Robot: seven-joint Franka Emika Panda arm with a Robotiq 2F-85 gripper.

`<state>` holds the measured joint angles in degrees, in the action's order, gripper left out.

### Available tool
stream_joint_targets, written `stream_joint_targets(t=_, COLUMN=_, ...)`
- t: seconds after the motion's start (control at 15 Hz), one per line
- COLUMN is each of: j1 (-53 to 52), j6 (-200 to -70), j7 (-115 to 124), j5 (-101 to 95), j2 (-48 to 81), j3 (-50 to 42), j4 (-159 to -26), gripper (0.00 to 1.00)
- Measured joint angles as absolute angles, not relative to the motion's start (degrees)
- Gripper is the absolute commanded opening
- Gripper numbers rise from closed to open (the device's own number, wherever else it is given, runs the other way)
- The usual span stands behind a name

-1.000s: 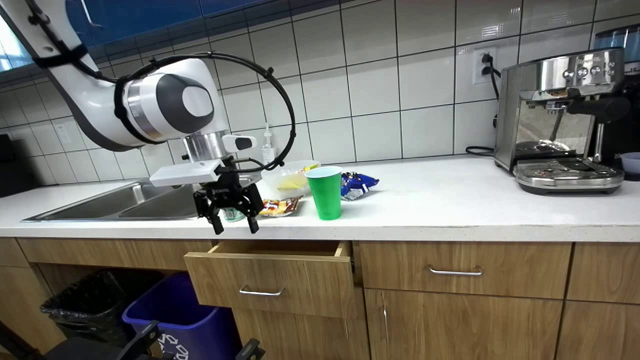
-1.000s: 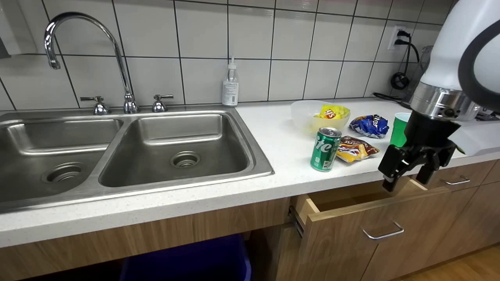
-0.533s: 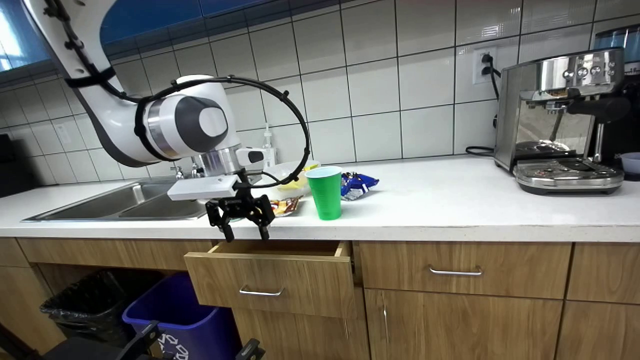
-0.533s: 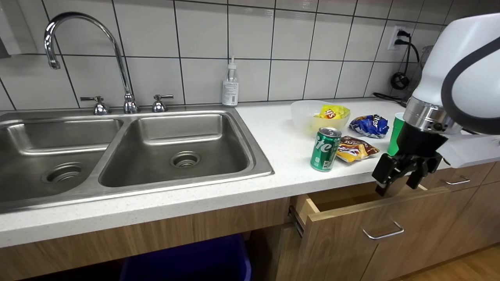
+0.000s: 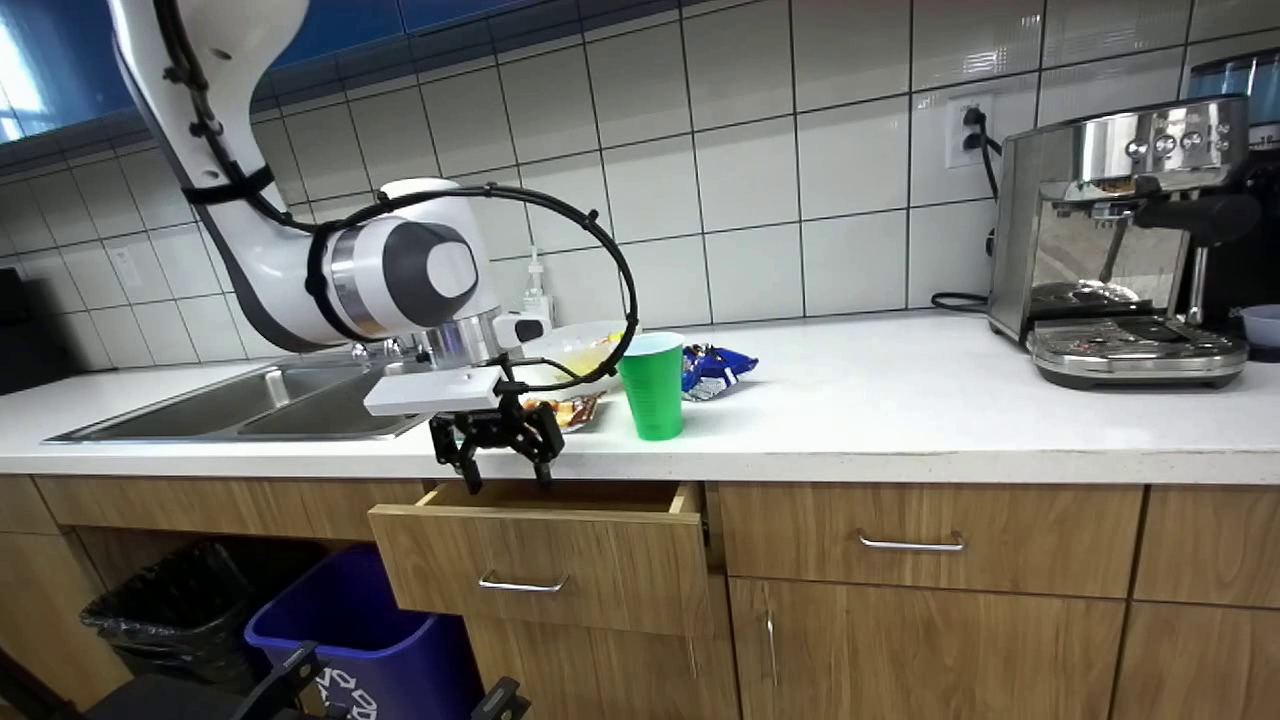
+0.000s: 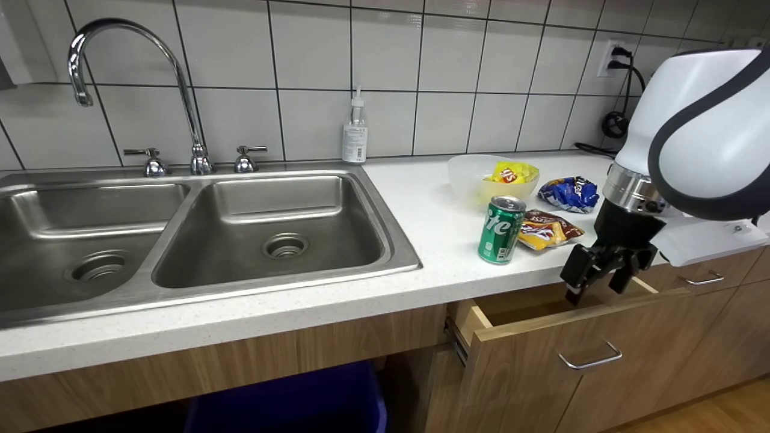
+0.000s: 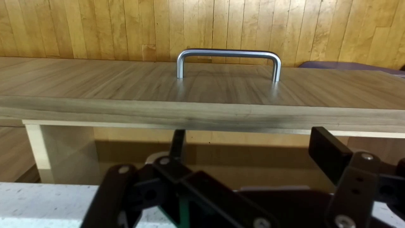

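The gripper point(image 7: 249, 139) hangs fingers-down over the wooden drawer point(image 5: 590, 545), which stands partly out from the cabinet point(image 5: 930, 650) under the counter point(image 5: 850, 420). Its two fingers are spread wide, and the wrist view shows the inside of the drawer in the gap between them. The drawer lies directly beneath the gripper; in both exterior views the fingertips are near the top edge of the front panel point(image 6: 526, 356), though whether they dip below that edge is hard to tell. The metal handle point(image 7: 227, 53) sits on the panel's outer face, lower than the fingers and further out from the counter. Behind the gripper, on the counter, stand a green cup point(image 5: 655, 390) and a green soda can point(image 6: 500, 234). A brown-and-yellow snack bag point(image 6: 548, 230) lies just beside the can.
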<state>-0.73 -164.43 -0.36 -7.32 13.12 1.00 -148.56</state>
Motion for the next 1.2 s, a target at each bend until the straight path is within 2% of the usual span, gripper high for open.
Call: stream_joint_targets(t=1.2, j1=-1.56, j6=-172.58, j7=-1.74, j5=-7.3, j2=20.73, j3=-1.67, j4=-145.64, gripper=1.0)
